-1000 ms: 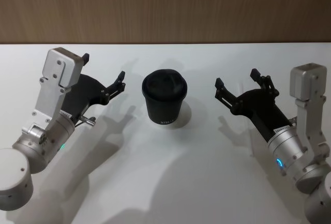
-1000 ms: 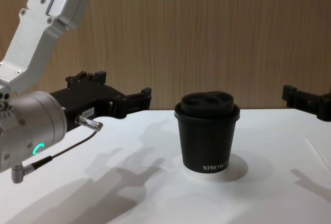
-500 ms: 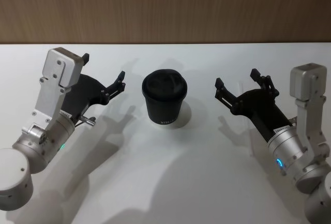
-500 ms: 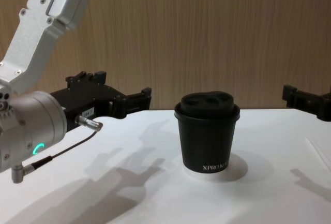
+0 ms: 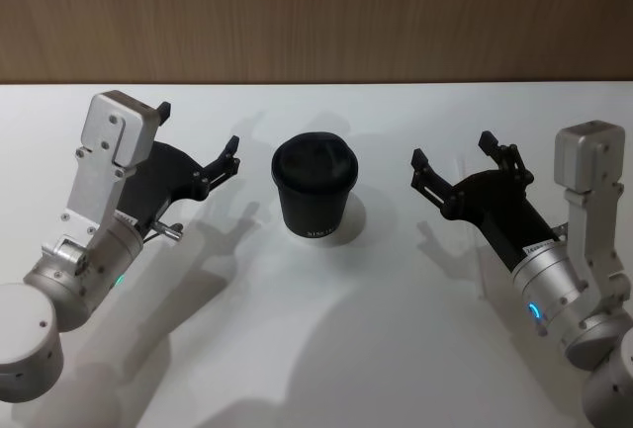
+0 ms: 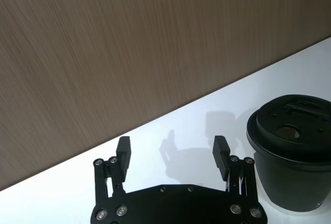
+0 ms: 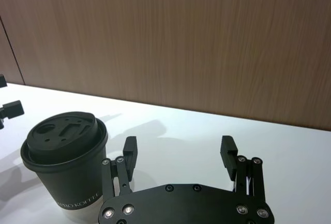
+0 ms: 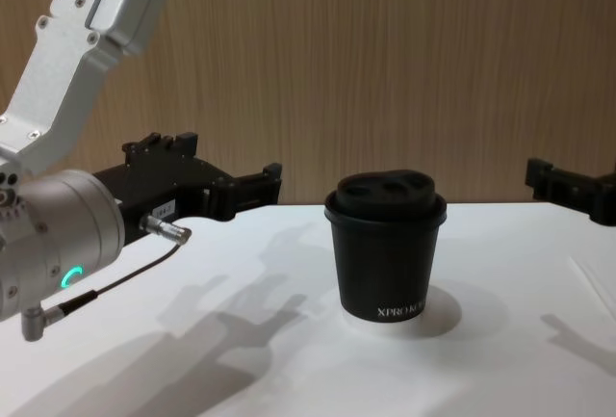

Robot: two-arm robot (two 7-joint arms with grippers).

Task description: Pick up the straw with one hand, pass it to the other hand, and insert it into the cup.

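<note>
The black lidded cup (image 5: 315,186) stands upright at the table's middle, with white lettering near its base (image 8: 387,253). My left gripper (image 5: 198,127) hovers open to the cup's left, with nothing between its fingers (image 6: 171,146). My right gripper (image 5: 452,148) hovers open to the cup's right, also holding nothing (image 7: 179,144). Both point toward the back wall, and each stands apart from the cup (image 6: 292,167) (image 7: 64,167). A faint thin line (image 8: 592,277) lies on the table at the right edge of the chest view. I cannot tell whether it is the straw.
The white table (image 5: 326,349) runs back to a wooden wall (image 5: 316,13). A thin black cable (image 8: 115,282) hangs from the left wrist. Open table surface lies in front of the cup and between the arms.
</note>
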